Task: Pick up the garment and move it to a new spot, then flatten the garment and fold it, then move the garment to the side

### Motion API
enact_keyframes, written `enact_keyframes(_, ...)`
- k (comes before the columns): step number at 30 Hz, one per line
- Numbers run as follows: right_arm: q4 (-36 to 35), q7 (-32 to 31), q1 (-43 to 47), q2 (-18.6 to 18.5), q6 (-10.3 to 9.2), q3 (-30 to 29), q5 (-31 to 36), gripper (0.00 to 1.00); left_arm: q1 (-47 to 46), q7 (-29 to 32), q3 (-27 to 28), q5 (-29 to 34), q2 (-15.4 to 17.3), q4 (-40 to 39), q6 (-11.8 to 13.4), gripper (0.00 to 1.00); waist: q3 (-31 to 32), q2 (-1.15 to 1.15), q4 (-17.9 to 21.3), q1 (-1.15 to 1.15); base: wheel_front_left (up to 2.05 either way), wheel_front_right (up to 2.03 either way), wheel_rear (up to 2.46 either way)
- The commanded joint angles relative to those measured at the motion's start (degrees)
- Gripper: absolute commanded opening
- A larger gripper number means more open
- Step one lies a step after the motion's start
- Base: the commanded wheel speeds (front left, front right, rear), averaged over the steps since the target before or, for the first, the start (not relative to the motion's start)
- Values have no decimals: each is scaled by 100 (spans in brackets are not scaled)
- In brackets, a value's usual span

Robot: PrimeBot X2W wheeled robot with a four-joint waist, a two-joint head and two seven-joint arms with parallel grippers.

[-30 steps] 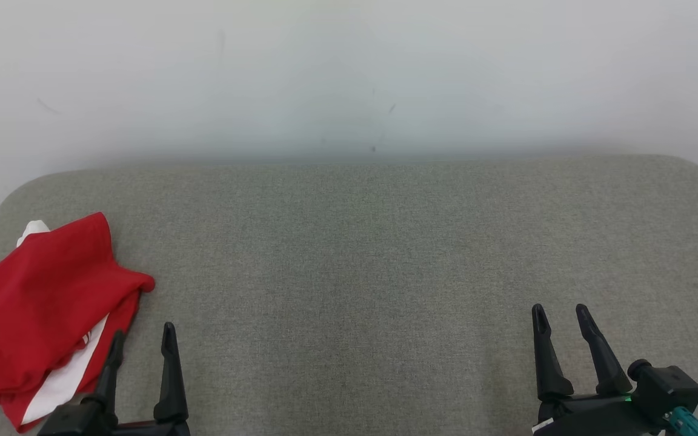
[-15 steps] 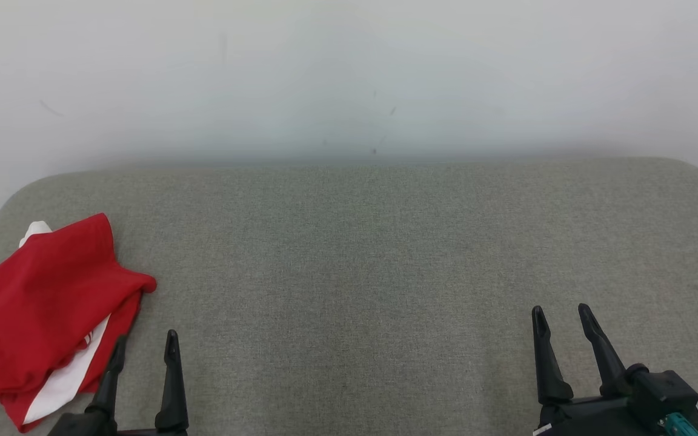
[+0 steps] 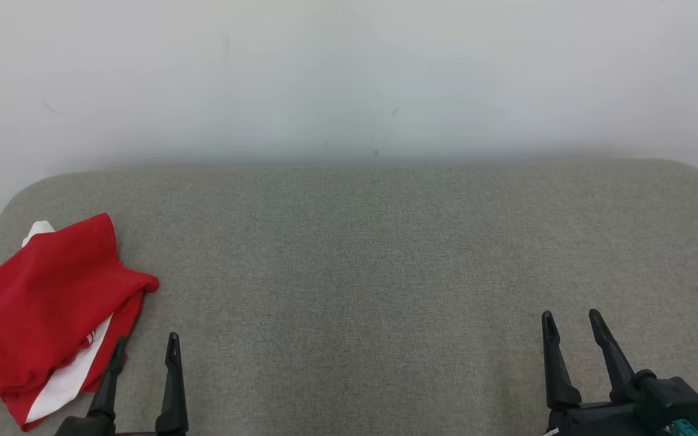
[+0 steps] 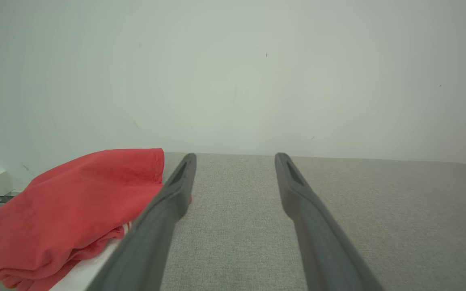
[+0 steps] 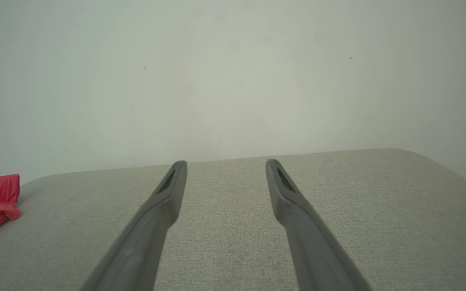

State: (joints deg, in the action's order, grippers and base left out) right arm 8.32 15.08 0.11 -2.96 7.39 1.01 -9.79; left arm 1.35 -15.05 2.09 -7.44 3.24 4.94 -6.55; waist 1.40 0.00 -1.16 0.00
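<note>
Grey padded counter (image 3: 355, 272) meets a white wall (image 3: 349, 72); the red-and-white garment (image 3: 46, 303) lies crumpled at its left end, just beside the left fingers (image 3: 172, 375), spread and empty like the right fingers (image 3: 554, 363). The pickup looks not yet begun, and it calls for reaching left onto the cloth. Both pairs have drawn back slightly since a second ago, while the garment is unmoved.

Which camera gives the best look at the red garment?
Head view: nearly the whole garment shows, bunched at far left. Left wrist view has a finger across it; right wrist view cuts it at the edge.
</note>
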Motion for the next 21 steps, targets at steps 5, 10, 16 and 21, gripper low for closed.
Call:
enact_keyframes(5, 31, -50, 49, -5, 18, -43, -72, 100, 81, -20, 29, -32, -2, 24, -23, 100, 1, 0, -20, 0, 0, 0, 0)
enact_keyframes(10, 38, -83, 55, 0, 18, -43, -108, 100, 93, -20, 22, -108, 8, 78, -40, 100, 5, 0, -28, 0, 0, 0, 0)
enact_keyframes(16, 43, -119, 67, 3, 18, -42, -122, 100, 80, -20, -13, -165, 49, 116, -60, 100, 10, 0, -42, 0, 0, 0, 0)
enact_keyframes(21, 35, -118, 100, 4, 18, -65, -127, 100, 27, -20, -67, -197, 77, 175, -71, 100, -1, 0, -122, 0, 0, 0, 0)
